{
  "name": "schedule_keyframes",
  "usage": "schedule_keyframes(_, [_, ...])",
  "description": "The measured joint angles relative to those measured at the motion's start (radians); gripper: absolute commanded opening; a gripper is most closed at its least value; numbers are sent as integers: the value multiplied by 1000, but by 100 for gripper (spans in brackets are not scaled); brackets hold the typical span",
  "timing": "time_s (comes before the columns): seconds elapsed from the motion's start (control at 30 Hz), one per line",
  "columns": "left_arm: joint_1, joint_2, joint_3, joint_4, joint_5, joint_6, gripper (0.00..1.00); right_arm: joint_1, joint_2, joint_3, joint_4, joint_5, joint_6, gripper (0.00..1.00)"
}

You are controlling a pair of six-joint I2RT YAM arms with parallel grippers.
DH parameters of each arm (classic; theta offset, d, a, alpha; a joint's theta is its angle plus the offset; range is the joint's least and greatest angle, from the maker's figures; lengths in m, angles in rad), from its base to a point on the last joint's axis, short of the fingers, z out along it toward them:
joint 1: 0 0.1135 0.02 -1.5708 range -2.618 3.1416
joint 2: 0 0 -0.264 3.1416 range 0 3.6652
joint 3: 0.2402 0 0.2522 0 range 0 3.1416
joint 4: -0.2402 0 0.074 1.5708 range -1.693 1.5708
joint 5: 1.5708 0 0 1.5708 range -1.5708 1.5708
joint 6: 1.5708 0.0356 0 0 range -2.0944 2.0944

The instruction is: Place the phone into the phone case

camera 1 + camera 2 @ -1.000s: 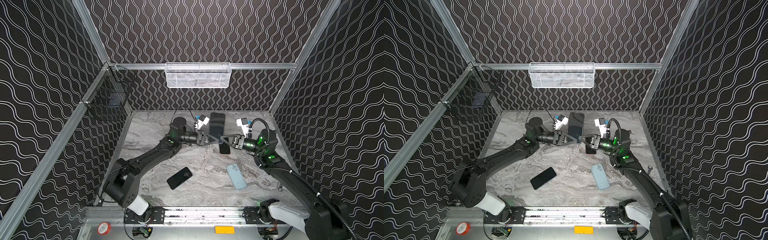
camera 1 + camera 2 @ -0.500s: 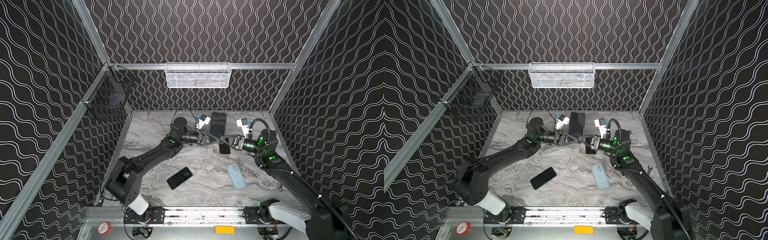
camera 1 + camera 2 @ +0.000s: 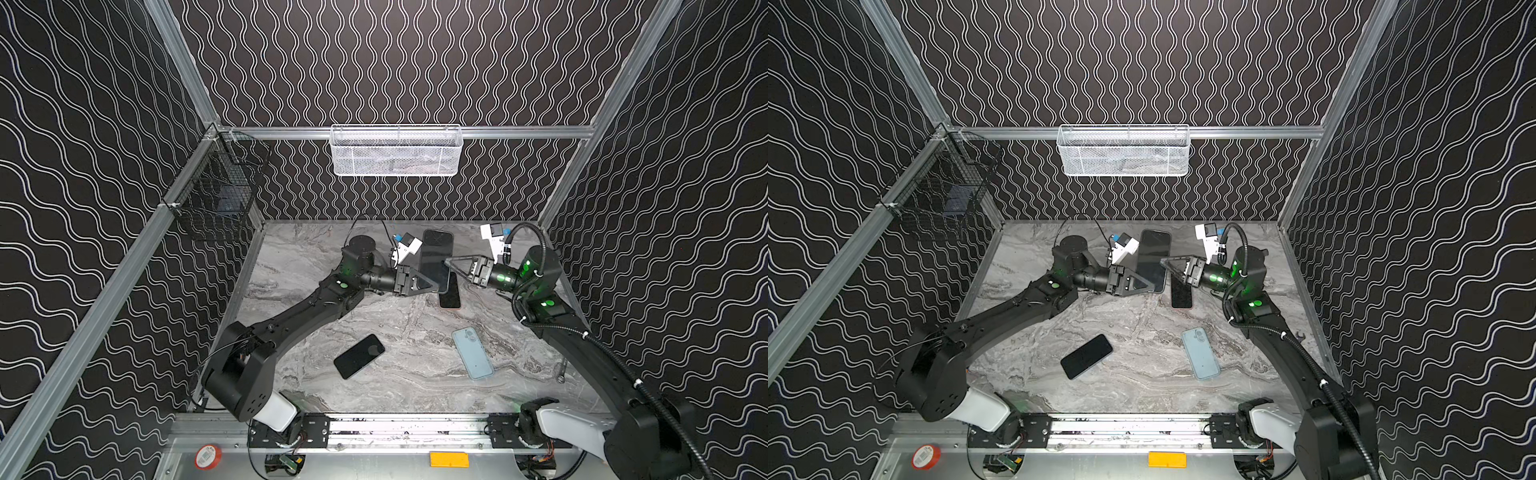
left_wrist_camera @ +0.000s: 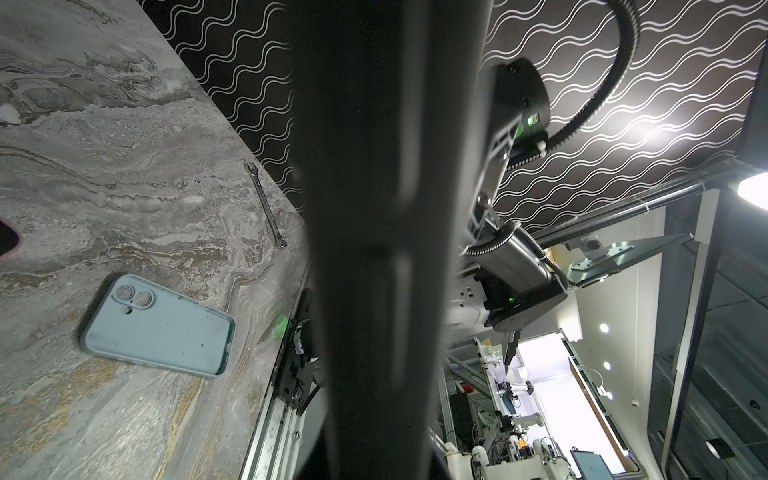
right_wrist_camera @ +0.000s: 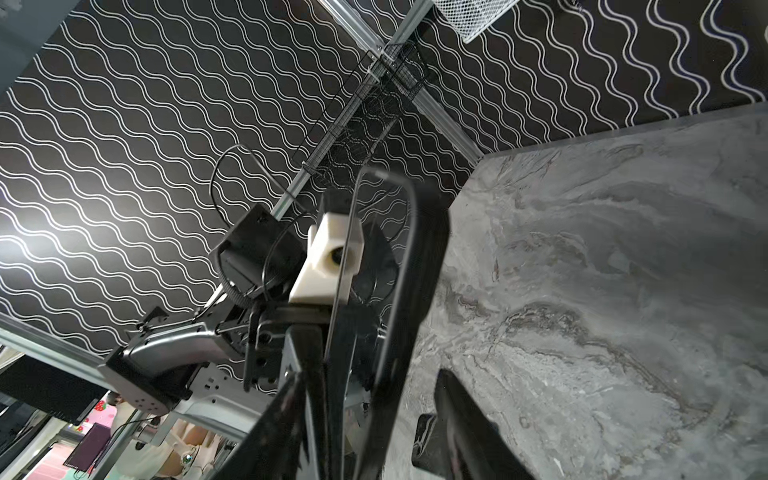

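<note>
Evidently you are mid-task: your left gripper [image 3: 434,286] is clamped on the dark phone [image 3: 436,249], held upright above the table [image 3: 316,257], your right gripper [image 3: 448,263] stands jaws apart at its edge, while the clear phone case sits only partly on the phone, so fitting looks unfinished

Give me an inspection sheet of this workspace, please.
Surface: marbled grey table.
Job's things: dark phone and clear case, held upright together.
Clutter: black phone and light blue case lying flat, apart; pink-edged phone flat near the grippers; wrench at the right edge.
Grippers: left gripper shut on the dark phone's lower edge; right gripper open around its side.
Cables: ribbed hose on the right arm.
Surroundings: white mesh basket, black wire basket, wavy-patterned walls.
</note>
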Motion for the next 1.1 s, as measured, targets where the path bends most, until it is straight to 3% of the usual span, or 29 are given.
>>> schedule_keyframes(0.07, [-8, -9, -6, -33, 0, 23, 0, -3, 32, 26, 21, -5, 4, 39])
schedule_keyframes(0.27, [-11, -32, -31, -61, 2, 95, 0, -5, 86, 63, 78, -48, 73, 3])
schedule_keyframes(0.53, [-11, -41, -84, 38, -3, 56, 3, -4, 82, 52, 87, -58, 84, 0])
schedule_keyframes(0.63, [-10, -42, -97, 50, -13, 38, 26, -3, 82, 37, 86, -53, 82, 0])
schedule_keyframes(0.7, [-5, -54, -103, 23, -63, 38, 48, -3, 81, 34, 71, -30, 57, 0])
schedule_keyframes(0.83, [35, -145, -114, -100, -185, 100, 75, -3, 85, 43, -29, 13, -21, 0])
schedule_keyframes(0.93, [78, -268, -126, -253, -363, 192, 88, -5, 114, 58, -147, 74, -122, 0])
schedule_keyframes(1.1, [109, -466, -153, -477, -713, 329, 97, -3, 270, 114, -341, 161, -238, 0])
